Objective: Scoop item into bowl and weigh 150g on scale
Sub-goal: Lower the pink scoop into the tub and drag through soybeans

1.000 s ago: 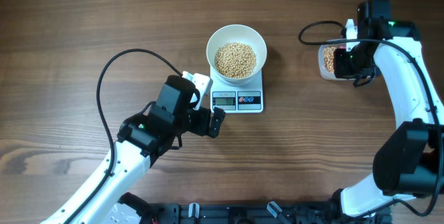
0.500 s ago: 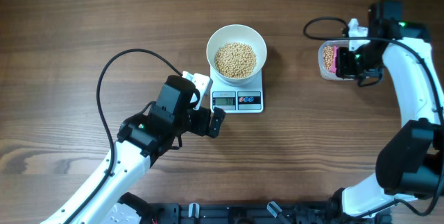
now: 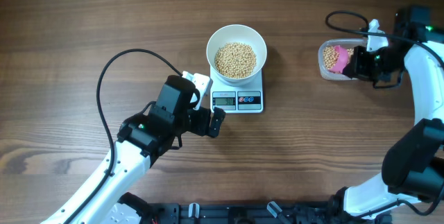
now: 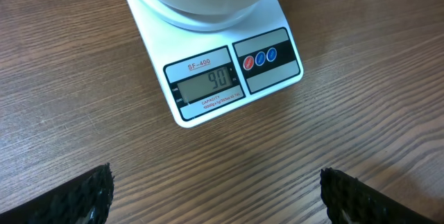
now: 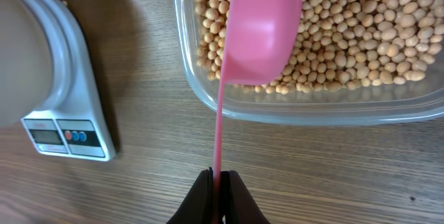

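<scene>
The brown wooden table (image 3: pixel 83 16) is filling every view, its dark-streaked grain running side to side under the overhead camera. Soft, even light is coming down from above, laying only faint shadows and a mild sheen across the wood. A black frame (image 3: pixel 229 213) is lining the near edge.

Lit brightly and evenly from above, with soft, faint shadows on the wooden table (image 3: pixel 69 30). Sharp ahead of the left gripper (image 4: pixel 222 200), on the scale (image 4: pixel 208 78) with its readable display; dark and slightly blurred at its fingertips (image 4: pixel 76 196). Out of focus far left of the right gripper (image 5: pixel 219 182), at the bowl (image 5: pixel 21 50).
</scene>
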Robot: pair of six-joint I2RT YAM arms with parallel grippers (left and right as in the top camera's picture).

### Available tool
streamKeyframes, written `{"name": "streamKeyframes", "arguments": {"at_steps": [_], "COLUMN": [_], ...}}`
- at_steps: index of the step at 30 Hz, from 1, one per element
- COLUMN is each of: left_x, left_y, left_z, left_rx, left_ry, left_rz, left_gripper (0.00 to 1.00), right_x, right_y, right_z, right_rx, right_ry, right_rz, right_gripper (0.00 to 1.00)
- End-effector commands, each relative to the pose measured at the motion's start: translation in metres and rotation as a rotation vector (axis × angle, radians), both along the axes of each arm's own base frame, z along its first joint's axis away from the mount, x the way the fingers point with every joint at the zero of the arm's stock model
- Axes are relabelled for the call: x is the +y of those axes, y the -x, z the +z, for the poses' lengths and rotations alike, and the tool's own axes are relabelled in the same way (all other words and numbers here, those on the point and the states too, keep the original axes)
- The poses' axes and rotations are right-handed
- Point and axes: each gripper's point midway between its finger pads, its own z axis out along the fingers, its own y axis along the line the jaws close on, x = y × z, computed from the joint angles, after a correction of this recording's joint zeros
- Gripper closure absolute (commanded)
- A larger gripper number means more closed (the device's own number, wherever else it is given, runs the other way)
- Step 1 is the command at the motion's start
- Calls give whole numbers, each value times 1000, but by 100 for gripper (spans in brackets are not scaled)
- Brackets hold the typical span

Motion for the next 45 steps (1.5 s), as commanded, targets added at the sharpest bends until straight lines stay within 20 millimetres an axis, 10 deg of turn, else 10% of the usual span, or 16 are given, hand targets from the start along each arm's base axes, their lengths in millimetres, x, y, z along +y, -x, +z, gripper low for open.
{"name": "streamKeyframes", "arguments": {"at_steps": [1,45], "left_x": [-3,-3], "left_y": [-4,-4], "left_z": [7,7], "left_rx": [-23,-23], "left_ry": [0,0], "left_rz": [-12,-12], "left_gripper": [0,0], "right_x": [7,-49], "right_y": [-1,18], "right_z": [-1,21], "right_rx": [-12,-170], "right_ry": [-88,-564], "right_rz": [16,-303], "right_gripper": [96,96]}}
